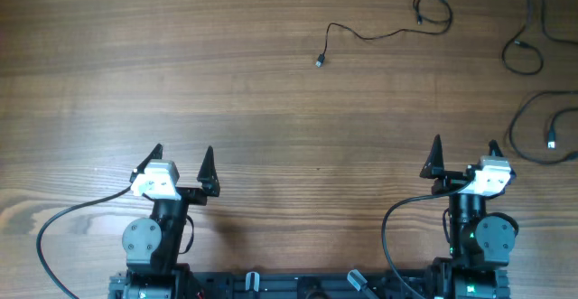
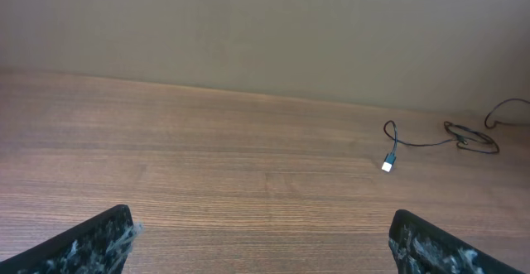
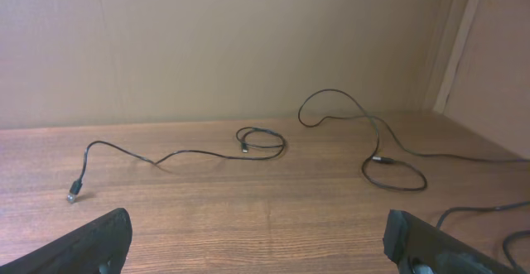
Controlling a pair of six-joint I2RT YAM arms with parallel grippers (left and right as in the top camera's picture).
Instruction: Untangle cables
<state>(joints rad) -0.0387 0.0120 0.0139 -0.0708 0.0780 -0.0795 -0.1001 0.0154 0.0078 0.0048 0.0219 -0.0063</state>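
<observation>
Three thin black cables lie apart on the far right part of the wooden table. One cable [image 1: 361,35] [image 3: 190,152] runs from a small plug to a little loop. A second cable [image 1: 522,51] [image 3: 394,172] loops near the top right corner. A third cable [image 1: 533,150] [image 3: 480,212] curls at the right edge. My left gripper [image 1: 183,151] [image 2: 261,213] stands open near the front left, far from all of them. The right gripper [image 1: 464,144] [image 3: 257,216] is open too, at the front right, with nothing between its fingers. The left wrist view shows the first cable [image 2: 422,143] ahead to the right.
Thicker black wires [image 1: 54,231] curve from each gripper back toward its arm. A beige wall [image 3: 248,42] rises behind the table's far edge. Bare wood [image 1: 181,55] fills the left and middle.
</observation>
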